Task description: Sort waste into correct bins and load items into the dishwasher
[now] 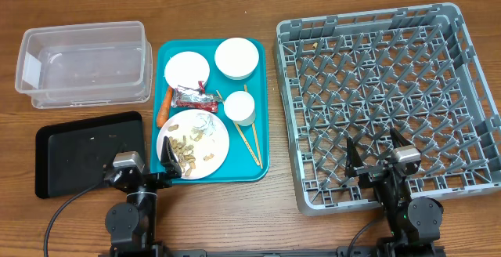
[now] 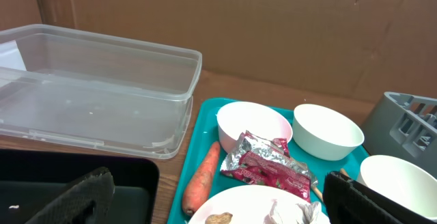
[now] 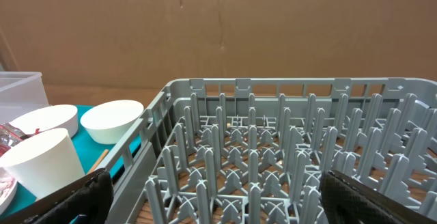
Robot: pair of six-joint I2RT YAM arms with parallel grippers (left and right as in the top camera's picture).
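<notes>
Overhead shows teal tray (image 1: 237,159) holding plate (image 1: 213,142), cup (image 1: 239,108), wrapper (image 1: 192,98).

1. In the left wrist view the bottom edge cuts off the plate (image 2: 249,207), leaving only its far rim.
2. There the cup (image 2: 403,179) runs off the right edge, and the dish rack (image 2: 410,121) shows just one corner.
3. From overhead, the scraps (image 1: 186,147) on the plate are clear enough to tell apart.

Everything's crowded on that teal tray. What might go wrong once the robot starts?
The wrapper lies close beside the carrot, so grabbing one may nudge the other. The chopsticks lie flat and thin next to the cup, likely hard to pinch. Tilting the plate could spill its peanut shells.
</notes>
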